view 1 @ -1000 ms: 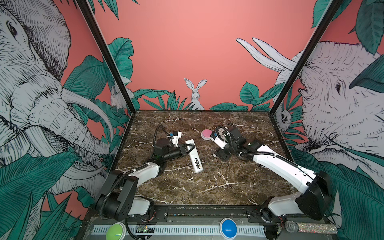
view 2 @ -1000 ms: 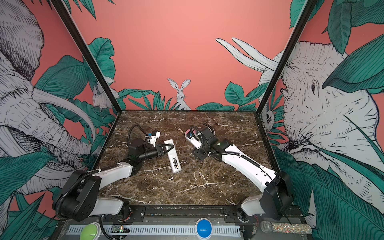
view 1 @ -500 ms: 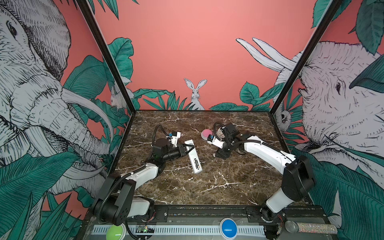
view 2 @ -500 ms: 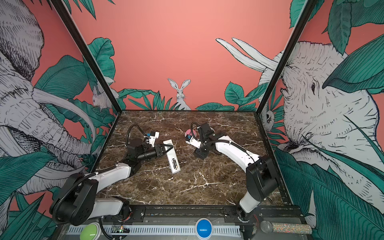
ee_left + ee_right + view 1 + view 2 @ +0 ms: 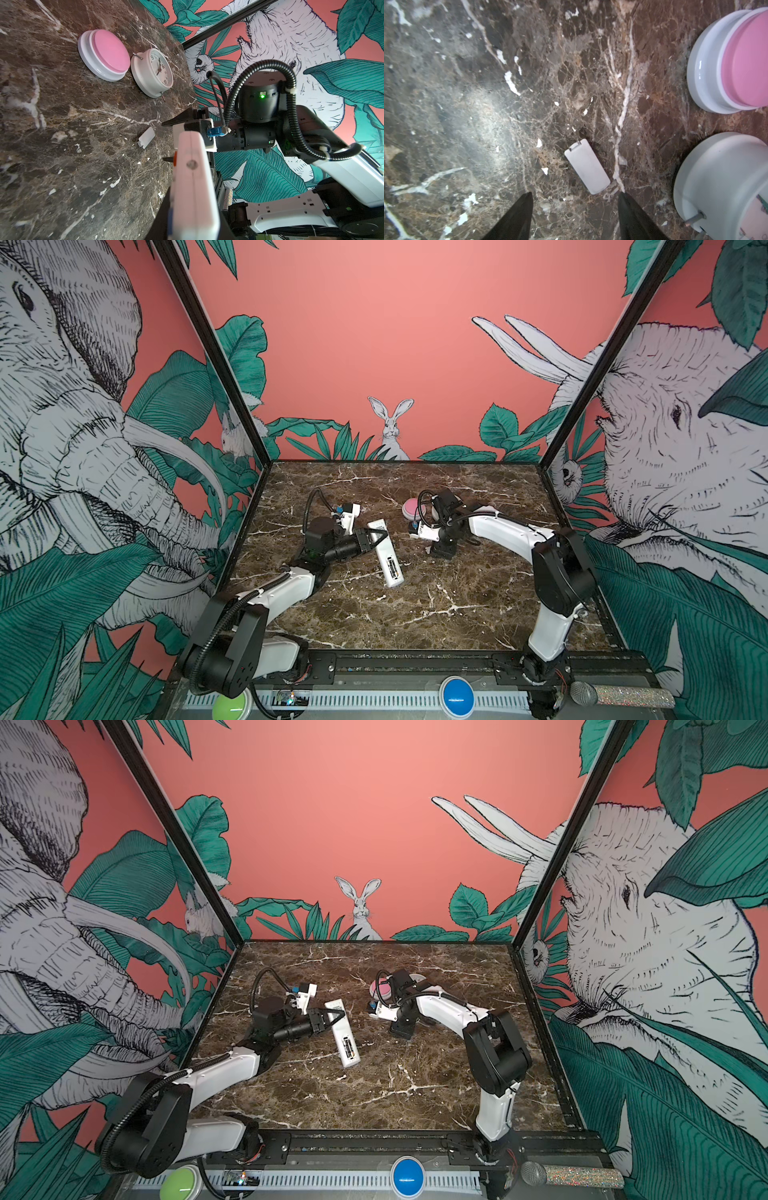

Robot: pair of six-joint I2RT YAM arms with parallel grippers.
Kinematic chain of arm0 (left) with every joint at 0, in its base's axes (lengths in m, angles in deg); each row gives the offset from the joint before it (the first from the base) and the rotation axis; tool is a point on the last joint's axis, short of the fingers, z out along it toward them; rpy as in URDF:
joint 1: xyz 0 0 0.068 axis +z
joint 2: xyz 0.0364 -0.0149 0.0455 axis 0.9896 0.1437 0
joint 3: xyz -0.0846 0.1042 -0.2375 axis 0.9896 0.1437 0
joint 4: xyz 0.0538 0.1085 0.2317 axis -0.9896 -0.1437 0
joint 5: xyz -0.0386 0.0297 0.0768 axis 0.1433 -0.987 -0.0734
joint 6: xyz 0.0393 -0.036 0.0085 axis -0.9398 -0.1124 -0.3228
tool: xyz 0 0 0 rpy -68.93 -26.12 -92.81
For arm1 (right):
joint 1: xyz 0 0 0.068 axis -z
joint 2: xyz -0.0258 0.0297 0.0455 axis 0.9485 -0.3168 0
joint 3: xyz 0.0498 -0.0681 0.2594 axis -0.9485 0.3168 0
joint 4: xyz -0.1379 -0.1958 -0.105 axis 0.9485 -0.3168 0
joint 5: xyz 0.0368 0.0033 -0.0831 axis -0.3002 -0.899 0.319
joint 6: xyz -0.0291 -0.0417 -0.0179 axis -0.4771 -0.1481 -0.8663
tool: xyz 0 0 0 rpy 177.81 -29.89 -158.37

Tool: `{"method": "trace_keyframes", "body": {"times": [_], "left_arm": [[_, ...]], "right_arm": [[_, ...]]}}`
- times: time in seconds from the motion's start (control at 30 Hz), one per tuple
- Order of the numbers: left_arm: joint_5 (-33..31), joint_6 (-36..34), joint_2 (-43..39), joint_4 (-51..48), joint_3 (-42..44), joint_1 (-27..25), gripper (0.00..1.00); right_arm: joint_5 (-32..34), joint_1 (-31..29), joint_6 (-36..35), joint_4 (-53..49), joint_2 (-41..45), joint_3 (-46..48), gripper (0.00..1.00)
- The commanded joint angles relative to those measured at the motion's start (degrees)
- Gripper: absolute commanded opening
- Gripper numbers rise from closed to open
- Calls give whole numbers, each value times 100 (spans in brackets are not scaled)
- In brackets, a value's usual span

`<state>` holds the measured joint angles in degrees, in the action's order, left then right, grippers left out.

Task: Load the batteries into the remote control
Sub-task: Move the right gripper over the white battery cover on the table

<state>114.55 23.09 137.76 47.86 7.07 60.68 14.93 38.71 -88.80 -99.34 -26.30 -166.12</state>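
Left jaws clamp the remote [image 5: 384, 553]. Right jaws stand wide over the cover [image 5: 587, 166]; button [image 5: 741, 62] and clock [image 5: 720, 176] sit close beside. Bare bench [image 5: 415, 614] extends to the front edge.

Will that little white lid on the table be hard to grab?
Probably: the lid lies flat on the marble table, leaving little edge to pinch. It looks thin and light, so a nudge would likely slide it.

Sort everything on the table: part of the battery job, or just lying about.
Job: remote control, batteries in its recess, white battery cover.
Lying about: pink dome button, white alarm clock.
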Motion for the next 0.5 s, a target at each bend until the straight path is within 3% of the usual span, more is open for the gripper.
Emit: {"method": "trace_keyframes", "body": {"times": [0.0, 0.47], "left_arm": [[-8, -14, -171, 57, 47, 32, 0], [-15, 40, -257, 78, 67, 33, 0]], "right_arm": [[13, 46, -211, 6, -167, -214, 67], [-142, 214, -368, -198, -963, -817, 64]]}}
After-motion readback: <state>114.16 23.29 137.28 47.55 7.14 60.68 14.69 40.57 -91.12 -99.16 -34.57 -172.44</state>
